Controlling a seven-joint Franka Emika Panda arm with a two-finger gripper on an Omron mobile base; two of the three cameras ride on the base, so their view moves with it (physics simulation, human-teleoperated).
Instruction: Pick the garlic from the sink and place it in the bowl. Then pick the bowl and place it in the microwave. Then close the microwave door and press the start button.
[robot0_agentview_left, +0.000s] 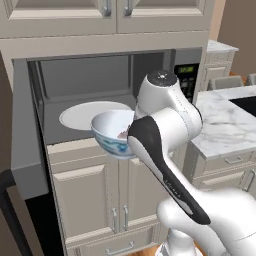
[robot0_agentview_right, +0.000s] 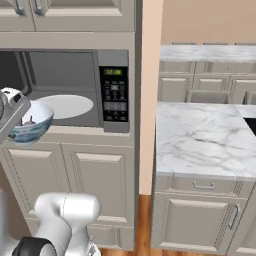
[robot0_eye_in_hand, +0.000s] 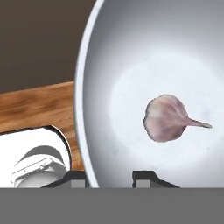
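My gripper (robot0_eye_in_hand: 111, 177) is shut on the rim of the bowl (robot0_agentview_left: 111, 131), one fingertip inside and one outside. The bowl (robot0_agentview_right: 34, 124) is white inside and blue-green patterned outside. It hangs level just in front of the open microwave (robot0_agentview_left: 85, 80), at the height of its floor. The garlic (robot0_eye_in_hand: 166, 118) lies on the bowl's white bottom, its pointed tip to the right in the hand view. The microwave door (robot0_agentview_left: 22, 120) stands swung open to the left. The black keypad (robot0_agentview_right: 115, 92) with its green display sits at the microwave's right. The sink is out of view.
A flat white plate (robot0_agentview_left: 87, 115) lies inside the microwave cavity, behind the bowl. A marble counter (robot0_agentview_right: 200, 140) stands to the right, with cream cabinets (robot0_agentview_left: 90, 195) below the microwave. My own arm (robot0_agentview_left: 165, 150) hides the bowl's right side in the left base view.
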